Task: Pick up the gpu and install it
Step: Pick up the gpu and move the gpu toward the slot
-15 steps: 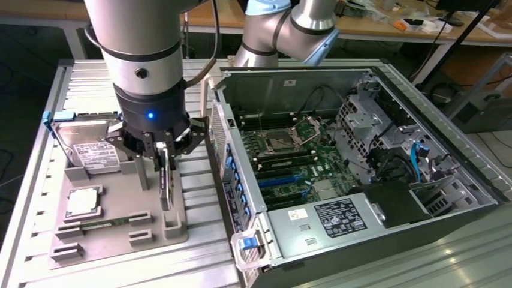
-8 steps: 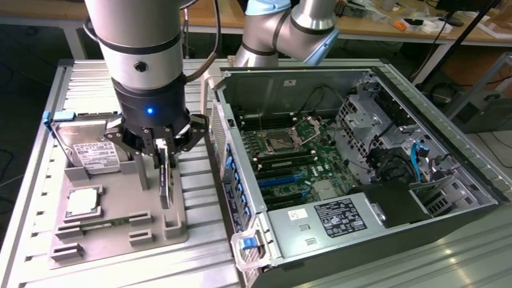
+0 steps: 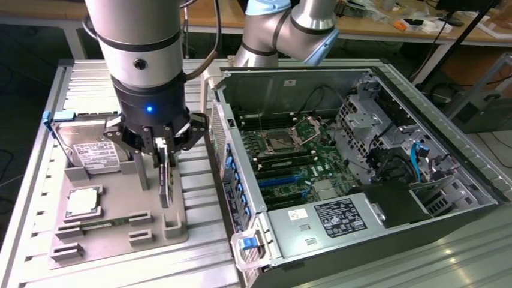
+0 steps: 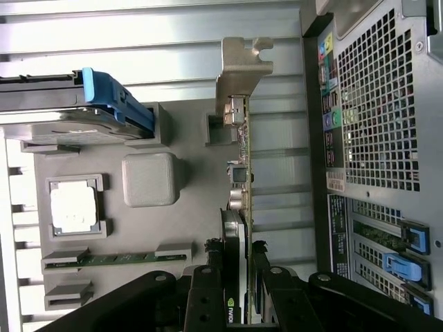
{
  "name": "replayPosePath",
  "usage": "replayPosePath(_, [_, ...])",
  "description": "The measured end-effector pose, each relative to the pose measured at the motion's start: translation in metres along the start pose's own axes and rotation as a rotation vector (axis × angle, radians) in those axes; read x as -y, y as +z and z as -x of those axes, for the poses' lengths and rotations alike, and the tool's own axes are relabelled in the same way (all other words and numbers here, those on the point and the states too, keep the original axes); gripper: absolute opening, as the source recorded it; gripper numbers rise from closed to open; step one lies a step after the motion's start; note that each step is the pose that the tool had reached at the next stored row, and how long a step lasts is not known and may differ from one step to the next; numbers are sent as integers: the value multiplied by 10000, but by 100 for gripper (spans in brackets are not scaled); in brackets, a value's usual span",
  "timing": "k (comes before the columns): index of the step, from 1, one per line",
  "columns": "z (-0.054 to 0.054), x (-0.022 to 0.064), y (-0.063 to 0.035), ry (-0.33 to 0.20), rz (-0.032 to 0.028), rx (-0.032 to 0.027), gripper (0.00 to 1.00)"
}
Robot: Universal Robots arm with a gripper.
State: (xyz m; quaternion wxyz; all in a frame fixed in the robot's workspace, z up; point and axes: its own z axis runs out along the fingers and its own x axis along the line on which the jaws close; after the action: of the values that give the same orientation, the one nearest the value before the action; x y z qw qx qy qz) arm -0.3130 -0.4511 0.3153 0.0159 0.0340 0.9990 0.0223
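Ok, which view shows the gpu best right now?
The wrist view: the gpu runs edge-on from its silver bracket to the gripper, which clamps it on both sides. The exterior view gives just a thin edge of the gpu under the gripper, held above the grey tray.

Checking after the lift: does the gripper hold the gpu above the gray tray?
Probably yes: the gripper sits over the upright gpu, its fingers closed on both faces; the hard drive stands clear.
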Motion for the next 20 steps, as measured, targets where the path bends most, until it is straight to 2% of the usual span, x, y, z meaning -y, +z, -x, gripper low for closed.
replayPosePath(6, [2,-2,-42,3,20,-37,27])
replayPosePath(9, [3,-3,-64,4,52,-58,27])
replayPosePath(20, [7,-9,-190,6,54,-87,27])
